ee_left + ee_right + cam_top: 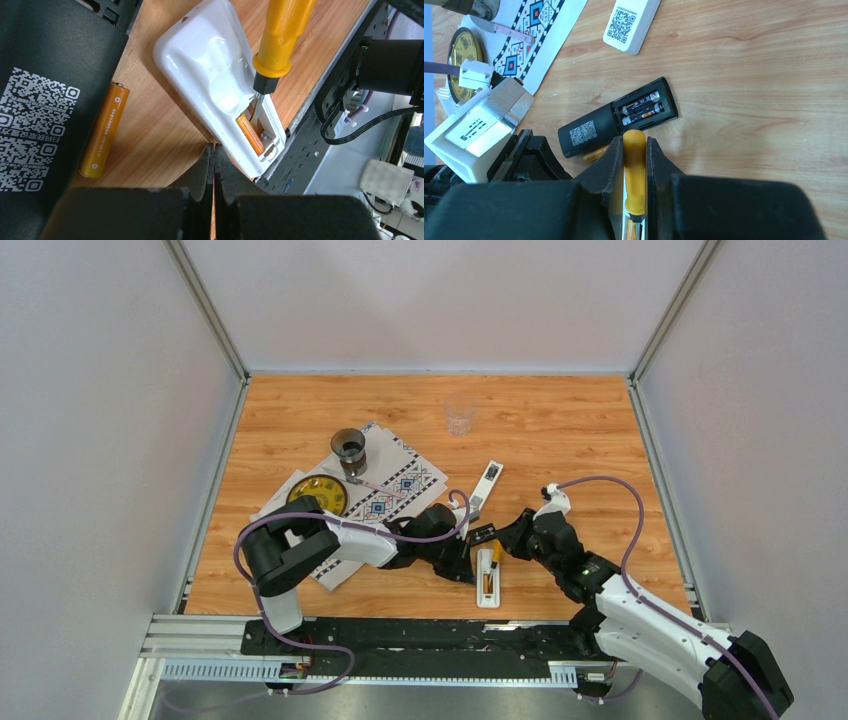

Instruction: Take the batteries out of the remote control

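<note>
A white remote (pixel 210 60) lies back-up near the table's front edge, also in the top view (pixel 488 585). Its compartment is open with one orange battery (pixel 250 134) inside. My right gripper (pixel 634 142) is shut on the orange-handled screwdriver (pixel 634 175), whose tip (pixel 256 107) sits in that compartment beside the battery. A loose orange battery (pixel 104 131) lies on the wood next to a black remote (pixel 589 132). That remote's open compartment holds two dark batteries (pixel 641 107). My left gripper (pixel 214 150) is shut and empty, its tips at the white remote's side edge.
A second white device with a QR label (pixel 631 17) lies further back. A patterned cloth (pixel 395 480) with a dark cup (pixel 349 448) and a yellow disc (pixel 318 495) is on the left. A clear glass (pixel 460 416) stands at the back. The metal rail (pixel 400 635) runs along the front.
</note>
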Robot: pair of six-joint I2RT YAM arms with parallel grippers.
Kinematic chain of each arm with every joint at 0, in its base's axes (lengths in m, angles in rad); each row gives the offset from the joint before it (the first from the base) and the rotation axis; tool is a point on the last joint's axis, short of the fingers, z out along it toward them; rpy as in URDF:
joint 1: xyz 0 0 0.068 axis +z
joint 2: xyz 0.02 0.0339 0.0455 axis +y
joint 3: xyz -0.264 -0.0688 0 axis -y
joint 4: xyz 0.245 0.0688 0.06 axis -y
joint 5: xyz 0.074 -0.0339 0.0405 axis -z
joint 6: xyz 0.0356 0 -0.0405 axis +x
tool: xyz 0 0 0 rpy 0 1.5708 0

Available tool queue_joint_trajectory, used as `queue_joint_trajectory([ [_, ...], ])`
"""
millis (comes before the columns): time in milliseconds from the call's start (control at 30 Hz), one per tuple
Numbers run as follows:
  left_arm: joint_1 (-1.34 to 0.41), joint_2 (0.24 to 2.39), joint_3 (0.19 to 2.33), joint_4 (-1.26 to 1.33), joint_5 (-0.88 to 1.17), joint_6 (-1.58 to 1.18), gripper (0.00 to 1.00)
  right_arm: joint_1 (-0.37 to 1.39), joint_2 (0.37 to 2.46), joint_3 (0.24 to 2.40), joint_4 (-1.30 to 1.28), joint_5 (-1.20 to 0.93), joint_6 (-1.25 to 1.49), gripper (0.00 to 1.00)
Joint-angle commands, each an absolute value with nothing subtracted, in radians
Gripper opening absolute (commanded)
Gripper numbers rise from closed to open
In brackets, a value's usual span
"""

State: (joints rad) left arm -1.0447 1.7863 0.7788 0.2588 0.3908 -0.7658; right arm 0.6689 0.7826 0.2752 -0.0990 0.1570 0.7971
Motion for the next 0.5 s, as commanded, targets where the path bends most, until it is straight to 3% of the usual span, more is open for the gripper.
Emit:
queue_joint_trajectory([
  [0,-1.049,1.804,0.804,0.307,0.394,-0.784,0.0,0.675,0.796,0.267,-0.022,0.106,0.873,0.0],
  [467,-1.049,1.789,0.795,0.31,0.394,-0.781,0.0,0.675,0.805,0.262,-0.028,0.143,0.873,0.0],
])
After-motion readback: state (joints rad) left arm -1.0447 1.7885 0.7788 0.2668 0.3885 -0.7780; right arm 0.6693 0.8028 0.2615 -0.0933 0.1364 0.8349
